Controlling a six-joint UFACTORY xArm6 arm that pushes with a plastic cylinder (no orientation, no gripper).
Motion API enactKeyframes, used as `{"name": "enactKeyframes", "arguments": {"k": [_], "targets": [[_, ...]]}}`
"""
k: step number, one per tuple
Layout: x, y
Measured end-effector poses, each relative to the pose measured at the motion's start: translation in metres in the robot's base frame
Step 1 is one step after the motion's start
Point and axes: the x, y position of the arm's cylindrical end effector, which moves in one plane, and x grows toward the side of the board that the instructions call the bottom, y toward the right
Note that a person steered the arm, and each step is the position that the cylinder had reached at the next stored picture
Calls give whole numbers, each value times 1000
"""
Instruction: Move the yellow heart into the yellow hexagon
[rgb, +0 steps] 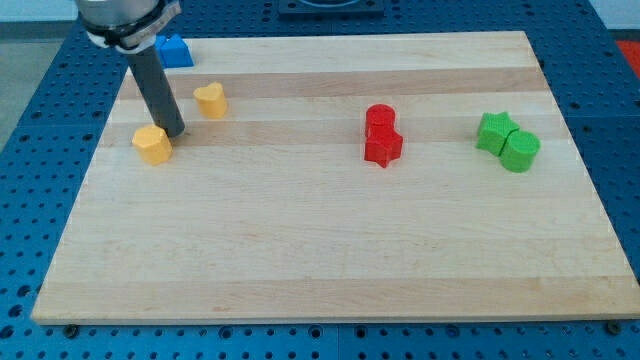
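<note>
The yellow heart (210, 100) lies near the board's top left. The yellow hexagon (152, 144) lies below and to the left of it, a short gap apart. My rod comes down from the view's top left, and my tip (175, 133) rests on the board between the two, right beside the hexagon's upper right edge and below-left of the heart.
A blue block (173, 50) sits at the board's top left edge, partly behind the rod. Two red blocks (382, 135) touch each other right of centre. A green star (496, 130) and a green round block (520, 151) touch at the right. The wooden board (330, 250) lies on a blue perforated table.
</note>
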Motion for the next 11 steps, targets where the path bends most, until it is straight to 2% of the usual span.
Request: {"name": "enactKeyframes", "arguments": {"k": [1,2,3,4,6,7,8,9,11], "targets": [[0,15],[-2,78],[-18,139],[-57,153],[-59,53],[-65,54],[-92,67],[-93,51],[-25,8]]}}
